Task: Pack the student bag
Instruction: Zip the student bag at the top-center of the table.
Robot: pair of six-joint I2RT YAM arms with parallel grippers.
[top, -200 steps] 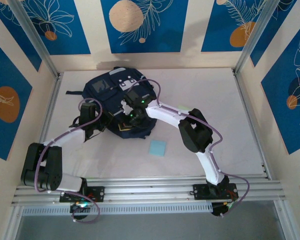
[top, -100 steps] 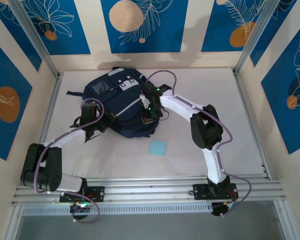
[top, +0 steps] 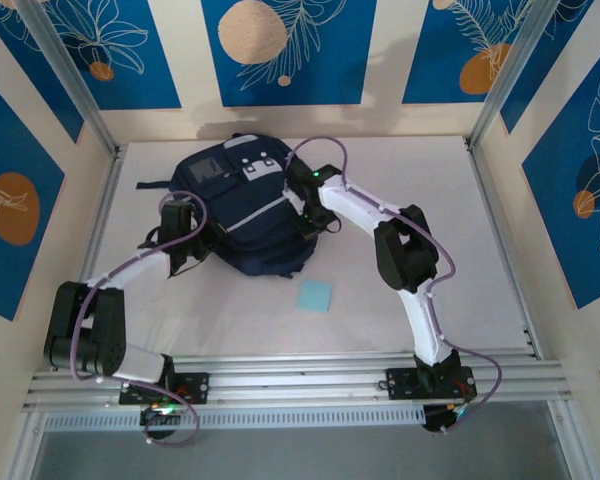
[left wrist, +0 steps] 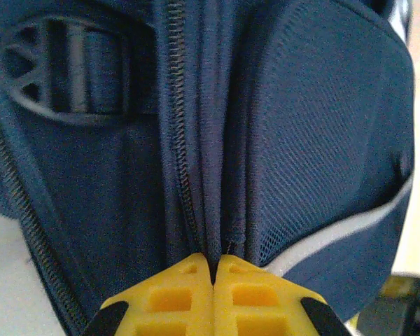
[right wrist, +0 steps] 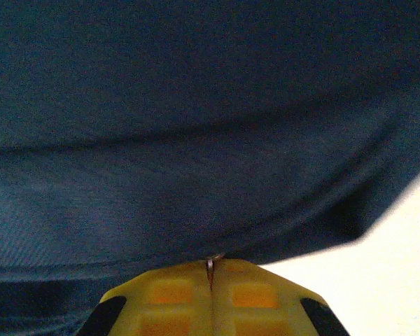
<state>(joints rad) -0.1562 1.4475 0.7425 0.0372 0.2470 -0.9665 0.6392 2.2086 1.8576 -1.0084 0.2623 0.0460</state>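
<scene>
white table [top: 480,260], blue walls [top: 290,50], student bag [top: 240,215] pinched by left end effector [left wrist: 215,262], right end effector [right wrist: 211,264]

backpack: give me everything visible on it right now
The large dark navy fabric backpack lies flat on the white table, left of centre. Woven cloth, thin light stripe, small white patches near its far end, one strap trailing left. Close up: zip tracks, a dark plastic strap buckle, a mesh panel. The left gripper is shut, apparently pinching a seam by a zip; the right gripper is shut at its right side on what looks like a small metal pull.
</scene>
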